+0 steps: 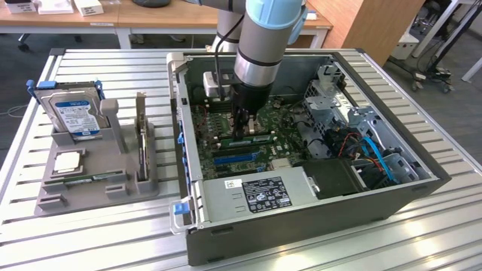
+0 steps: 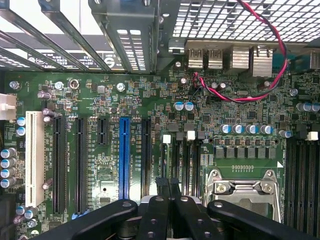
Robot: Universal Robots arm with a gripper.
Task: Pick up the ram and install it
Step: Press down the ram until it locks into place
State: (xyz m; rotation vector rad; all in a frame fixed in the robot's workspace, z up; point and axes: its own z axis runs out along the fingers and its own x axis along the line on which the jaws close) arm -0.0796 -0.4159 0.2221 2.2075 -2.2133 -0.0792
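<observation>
My gripper [image 1: 241, 134] reaches down inside the open computer case [image 1: 391, 197], just above the motherboard [image 2: 100, 125]. In the wrist view the two black fingertips [image 2: 161, 184] stand pressed together over the memory slots [image 2: 190, 155] beside the processor socket [image 2: 245, 187], and nothing shows between them. In the exterior view a narrow green stick, seemingly the ram [image 1: 261, 137], stands in the slot area right beside the fingertips. Whether the fingers touch it is hidden by the arm.
On the exterior view's left a grey holder [image 1: 121, 195] carries a blue-labelled hard drive [image 1: 75, 116], a silver processor chip [image 1: 66, 162], an upright expansion card [image 1: 141, 141] and another thin green strip [image 1: 84, 180]. The power supply [image 1: 260, 195] and drive cage [image 1: 339, 107] crowd the case.
</observation>
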